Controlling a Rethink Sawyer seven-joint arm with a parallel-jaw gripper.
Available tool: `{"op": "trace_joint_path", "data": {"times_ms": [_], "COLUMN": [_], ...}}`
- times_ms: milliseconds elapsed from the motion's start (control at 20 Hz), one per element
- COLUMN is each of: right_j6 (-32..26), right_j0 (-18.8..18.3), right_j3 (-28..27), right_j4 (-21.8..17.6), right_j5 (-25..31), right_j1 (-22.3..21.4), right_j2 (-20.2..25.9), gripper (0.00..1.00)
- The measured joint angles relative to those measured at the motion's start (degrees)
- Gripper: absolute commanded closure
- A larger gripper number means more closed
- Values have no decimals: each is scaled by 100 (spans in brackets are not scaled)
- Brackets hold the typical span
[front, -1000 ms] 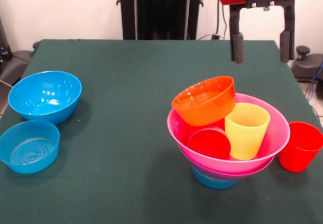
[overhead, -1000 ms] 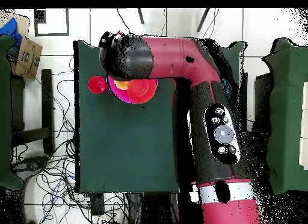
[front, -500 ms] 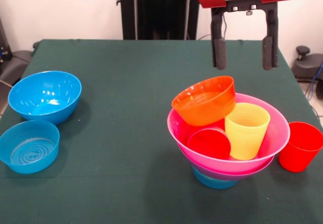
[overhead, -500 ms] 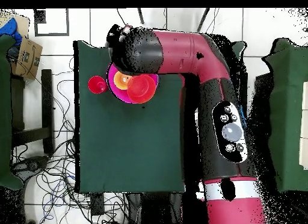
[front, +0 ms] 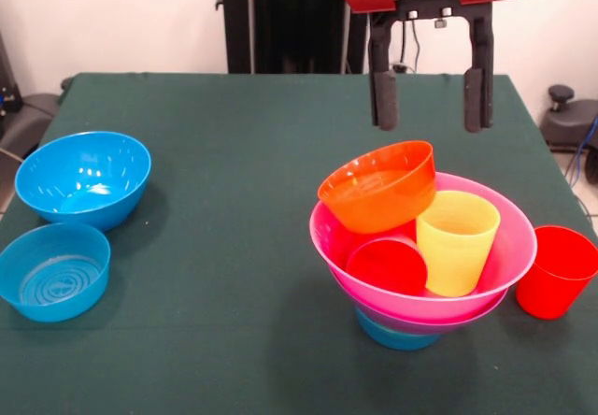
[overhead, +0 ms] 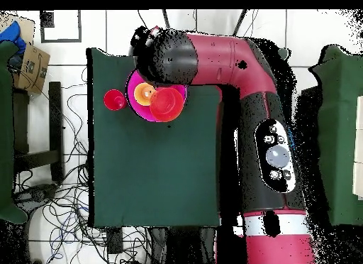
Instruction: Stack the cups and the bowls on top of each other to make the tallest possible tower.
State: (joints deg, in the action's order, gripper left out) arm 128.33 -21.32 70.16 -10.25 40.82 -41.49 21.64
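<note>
The tower stands at the right of the front view. A small blue bowl (front: 397, 336) is its base, with a wide pink bowl (front: 509, 247) above it. An orange bowl (front: 378, 186) leans tilted on the pink bowl's far left rim. Inside the pink bowl a yellow cup (front: 456, 242) stands upright, and a red cup (front: 387, 265) beside it turns a round end towards the camera. Another red cup (front: 555, 270) stands on the table to the tower's right. My gripper (front: 429, 121) hangs open and empty just above the orange bowl and yellow cup. From overhead, the arm (overhead: 213, 59) hides the gripper.
Two blue bowls sit at the left of the green table, a deep one (front: 84, 177) and a shallower one (front: 53, 270) in front of it. From overhead, the pink bowl (overhead: 136, 112) and the loose red cup (overhead: 114, 99) lie near the table's far left corner.
In the front view my gripper has moved left, from above the tower's right side to over the orange bowl and yellow cup. It stays open. Bowls and cups have not moved.
</note>
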Motion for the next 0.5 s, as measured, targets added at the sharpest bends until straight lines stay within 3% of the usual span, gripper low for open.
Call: {"op": "trace_joint_path", "data": {"times_ms": [500], "right_j6": [0], "right_j0": [28], "right_j3": [-164], "right_j4": [-31], "right_j5": [-1], "right_j1": [424], "right_j2": [-47], "gripper": [0]}}
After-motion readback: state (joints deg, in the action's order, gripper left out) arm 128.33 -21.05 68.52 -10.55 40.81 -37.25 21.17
